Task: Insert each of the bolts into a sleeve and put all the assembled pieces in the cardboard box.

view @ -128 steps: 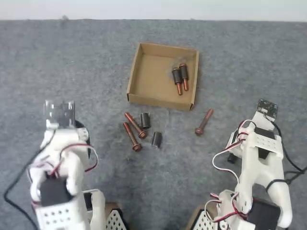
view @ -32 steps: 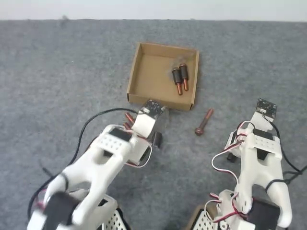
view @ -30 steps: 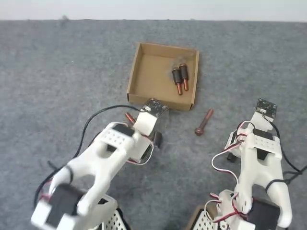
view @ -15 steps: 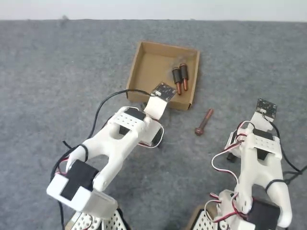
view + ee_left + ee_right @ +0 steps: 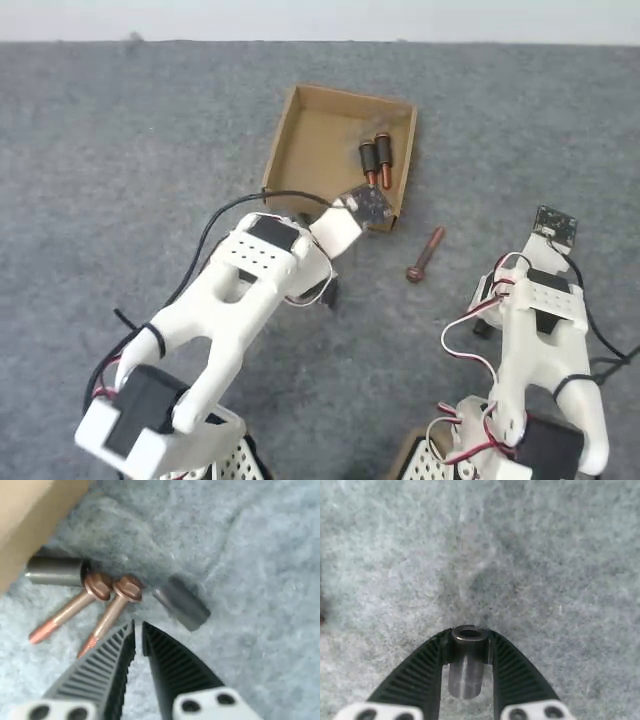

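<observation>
Fingers of the left gripper, ribbed black plastic, stand nearly together and empty over two copper-coloured hex-head bolts beside the near wall of the cardboard box, midway across the grey-carpeted table. The right gripper is clamped on a smooth dark cylindrical sleeve centred between its jaws. Risk: so narrow an opening could strike a bolt head and roll both away.

You had the left arm stretched across the grey counter to the near wall of the cardboard box; two sleeved bolts lay inside, three bare bolts beside it.
</observation>
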Tool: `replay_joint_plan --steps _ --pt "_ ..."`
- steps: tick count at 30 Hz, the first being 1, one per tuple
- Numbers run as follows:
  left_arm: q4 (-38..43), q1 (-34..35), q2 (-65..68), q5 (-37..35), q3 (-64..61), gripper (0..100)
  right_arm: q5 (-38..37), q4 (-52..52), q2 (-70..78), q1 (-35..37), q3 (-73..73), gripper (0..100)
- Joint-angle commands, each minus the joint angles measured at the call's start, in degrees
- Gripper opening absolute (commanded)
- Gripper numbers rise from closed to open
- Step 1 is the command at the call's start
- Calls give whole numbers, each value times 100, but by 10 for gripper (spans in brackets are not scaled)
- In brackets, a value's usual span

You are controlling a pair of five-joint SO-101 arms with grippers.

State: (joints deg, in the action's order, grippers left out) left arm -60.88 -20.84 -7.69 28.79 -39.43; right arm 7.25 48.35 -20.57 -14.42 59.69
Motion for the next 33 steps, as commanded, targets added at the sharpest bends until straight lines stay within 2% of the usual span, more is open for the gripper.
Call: replay_joint_plan --steps 1,3,10,18,24,29,33 --pt "79 18 -352 659 -189 118 -70 -57 -286 40 -9 6" --pt "334 62 -360 818 -391 152 -70 -57 -286 48 -9 6" --pt "1187 782 -352 1143 -505 156 -70 -75 -286 84 -9 6" --pt "1538 484 -237 1134 -479 156 -70 -180 -286 84 -9 6" --pt "1415 598 853 1125 365 156 -70 -189 -286 92 -9 6" --pt "545 677 1662 1143 1411 156 -70 -198 -286 92 -9 6" --pt "360 703 2084 1143 1895 156 -70 -198 -286 92 -9 6"
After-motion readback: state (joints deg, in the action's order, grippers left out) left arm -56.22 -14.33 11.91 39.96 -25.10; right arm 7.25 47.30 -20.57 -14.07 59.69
